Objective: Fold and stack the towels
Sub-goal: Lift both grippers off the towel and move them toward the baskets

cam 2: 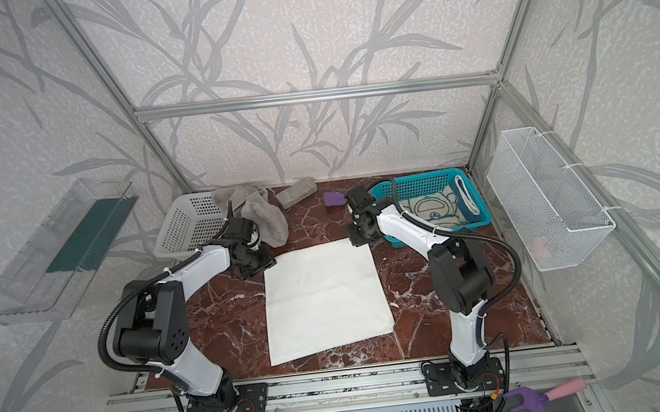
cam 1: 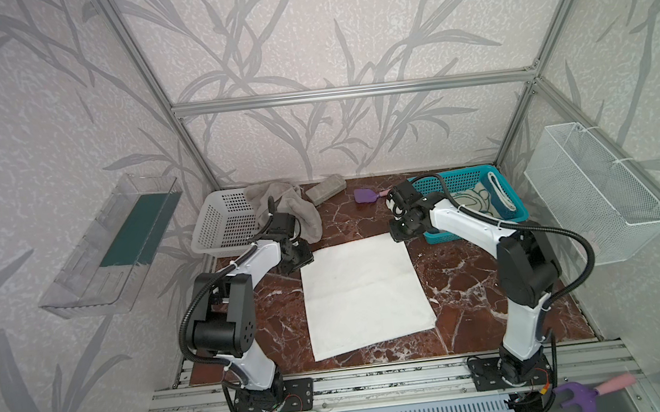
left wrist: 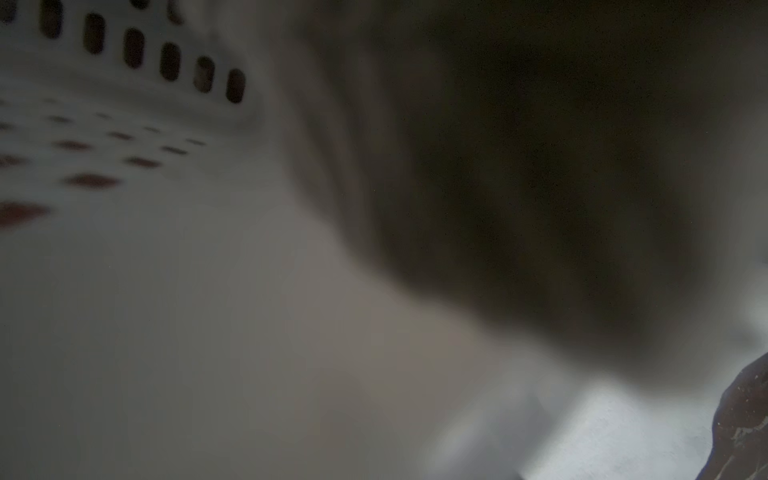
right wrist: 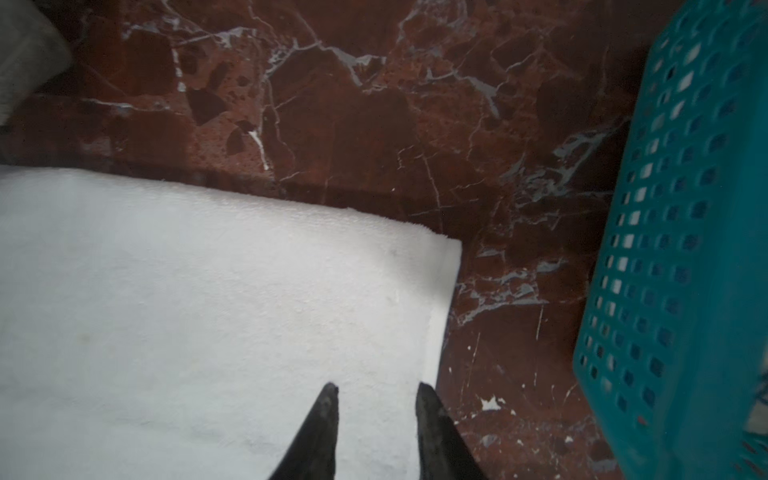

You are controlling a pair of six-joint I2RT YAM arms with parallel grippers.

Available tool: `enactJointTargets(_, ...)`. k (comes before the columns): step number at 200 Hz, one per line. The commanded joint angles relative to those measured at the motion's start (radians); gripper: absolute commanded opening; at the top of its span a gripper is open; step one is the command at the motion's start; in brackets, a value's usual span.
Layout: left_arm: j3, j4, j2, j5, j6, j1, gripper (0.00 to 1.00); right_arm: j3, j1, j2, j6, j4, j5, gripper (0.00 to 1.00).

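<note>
- The white towel [cam 1: 365, 295] lies spread flat in the middle of the red marble table [cam 1: 474, 283], seen whole in both top views [cam 2: 325, 299].
- The right gripper [right wrist: 376, 390] hangs over the towel's far right corner. In the right wrist view its two dark fingers [right wrist: 324, 424] stand apart with bare cloth showing between them, pinching nothing. Whether the tips touch the cloth cannot be told.
- The towel's corner sits just ahead of those fingertips, with the teal basket [right wrist: 665, 249] near it on the table.
- The left gripper [cam 1: 298, 258] is at the towel's far left corner, at or just over its edge. Whether its jaws are spread or pressed together cannot be told: the wrist hides them in the top views, and the left wrist view is a blur.
- That blurred view shows mainly the slotted wall of the white basket [left wrist: 124, 45] and a dark shape close to the lens.
- The grey towel [cam 1: 291, 209] is crumpled over the white basket's rim at the back left and spills onto the table just behind the left arm's wrist.
- The beige towel [cam 1: 480, 199], with its cartoon outline, lies inside the teal basket at the back right, behind the right arm.
- A grey block [cam 1: 325, 189] and a small purple tool [cam 1: 363, 196] sit at the back of the table between the two baskets.
</note>
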Motion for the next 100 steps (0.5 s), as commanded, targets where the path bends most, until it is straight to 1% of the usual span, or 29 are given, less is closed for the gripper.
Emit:
enactJointTargets(1,0.041,0.047,0.029,-0.071,0.022,-0.001,0.46,0.078,-0.049,0.055,-0.034,-0.044,-0.016,0.33)
enactJointTargets(18,0.042,0.055,0.037,-0.105,0.022,0.001,0.48,0.119,-0.062,0.1,-0.048,-0.055,-0.03,0.33)
enactJointTargets(70,0.065,0.026,0.057,-0.161,0.05,0.0,0.55,0.207,-0.062,0.213,-0.064,-0.086,-0.076,0.34)
enactJointTargets(100,0.065,0.025,0.08,-0.139,0.053,0.004,0.57,0.225,-0.062,0.251,-0.062,-0.102,-0.068,0.35)
